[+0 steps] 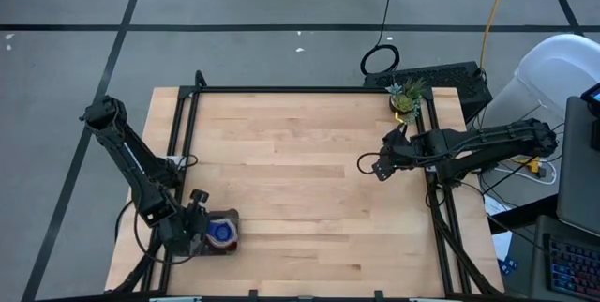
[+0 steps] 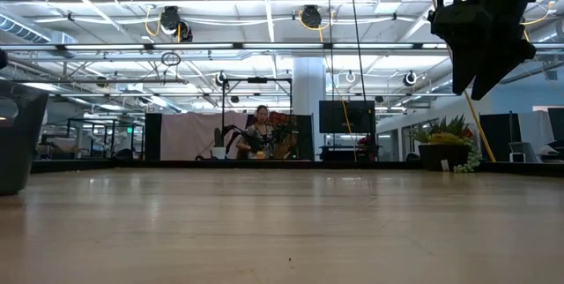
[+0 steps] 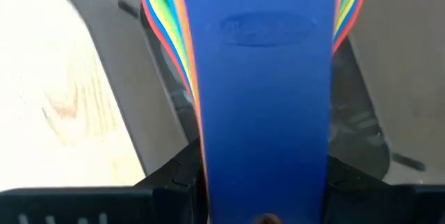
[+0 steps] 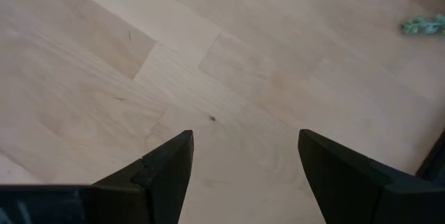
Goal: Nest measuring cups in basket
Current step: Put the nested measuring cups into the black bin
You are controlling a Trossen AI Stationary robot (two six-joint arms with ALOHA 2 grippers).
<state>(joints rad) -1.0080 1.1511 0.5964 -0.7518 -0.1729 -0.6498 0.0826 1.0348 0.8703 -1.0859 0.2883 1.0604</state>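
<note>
Measuring cups [image 1: 222,232] sit as one stack inside the basket [image 1: 232,218], which stands at the near left corner of the table [image 1: 309,180]; going from the biggest thing down, that bare wooden top carries no loose cup anywhere in the high view, so the sorting looks nearly finished. The basket is dark and half hidden by the left arm; in the low view only its grey wall shows at the left edge. Inside it the blue cup lies uppermost, with a red edge showing beside it from above. The left wrist view fills with the blue handle [image 3: 261,99], and thin rainbow edges of the other handles fan out on both sides under it, so several cups are nested beneath, though I cannot count all seven. The left gripper [image 1: 192,219] is at the basket, its fingers closed on the blue handle, so the last cup seems placed but not yet let go. What is left, as I judge it, is to release that handle and lift the arm clear without tipping the stack or dragging the basket. The right gripper [image 4: 243,165] hangs over the bare wood on the right side of the table, well apart from the basket, with its fingers spread wide and nothing between them.
</note>
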